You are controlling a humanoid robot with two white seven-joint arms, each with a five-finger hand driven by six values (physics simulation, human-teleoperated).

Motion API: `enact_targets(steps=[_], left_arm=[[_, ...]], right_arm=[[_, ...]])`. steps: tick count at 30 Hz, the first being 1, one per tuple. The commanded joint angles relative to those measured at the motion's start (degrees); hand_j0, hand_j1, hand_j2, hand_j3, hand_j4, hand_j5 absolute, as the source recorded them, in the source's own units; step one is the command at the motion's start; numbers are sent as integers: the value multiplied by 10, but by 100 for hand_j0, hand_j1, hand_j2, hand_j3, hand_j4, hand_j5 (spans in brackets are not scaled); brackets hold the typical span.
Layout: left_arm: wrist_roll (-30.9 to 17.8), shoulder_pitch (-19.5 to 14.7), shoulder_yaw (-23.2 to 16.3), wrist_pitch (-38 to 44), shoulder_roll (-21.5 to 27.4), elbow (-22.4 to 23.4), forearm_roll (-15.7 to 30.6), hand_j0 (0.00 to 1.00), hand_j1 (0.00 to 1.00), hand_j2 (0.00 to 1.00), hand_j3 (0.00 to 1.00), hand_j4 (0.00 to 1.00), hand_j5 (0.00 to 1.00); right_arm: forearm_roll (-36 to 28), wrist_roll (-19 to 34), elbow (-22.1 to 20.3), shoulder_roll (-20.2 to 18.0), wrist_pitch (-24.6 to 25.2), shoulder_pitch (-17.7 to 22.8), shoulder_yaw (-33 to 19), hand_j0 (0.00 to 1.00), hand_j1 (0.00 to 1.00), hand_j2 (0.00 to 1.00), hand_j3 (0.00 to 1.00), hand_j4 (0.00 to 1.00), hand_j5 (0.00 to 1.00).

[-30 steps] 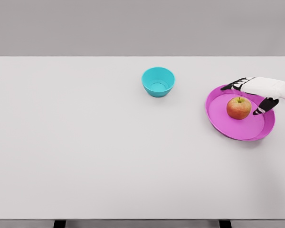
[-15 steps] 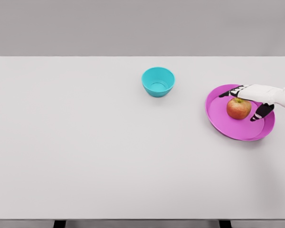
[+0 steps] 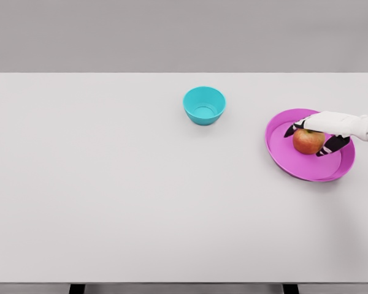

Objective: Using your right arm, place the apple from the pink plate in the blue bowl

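No legible text, labels, brands, numbers or signs anywhere in the head view. All visible surfaces are plain and unmarked.

right robot hand (image 3: 314, 136) lowered further, fingers now closed around the apple (image 3: 307, 141), thumb tucked against it

Right hand (image 3: 316, 136) around apple (image 3: 307, 141) on pink plate (image 3: 288, 160)
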Motion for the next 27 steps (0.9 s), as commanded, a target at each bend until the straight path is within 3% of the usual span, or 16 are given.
enact_targets(steps=[1,23,27], left_arm=[[0,0,0,0,0,0,0,100,100,100,100,100,100],[0,0,0,0,0,0,0,100,100,100,100,100,100],[0,0,0,0,0,-1,0,100,100,100,100,100,100]], right_arm=[[4,0,-1,0,-2,0,2,58,58,58,58,58,58],[1,0,-8,0,-9,-45,-5,56,56,56,56,56,56],[2,0,-6,24,-7,-69,-4,56,56,56,56,56,56]])
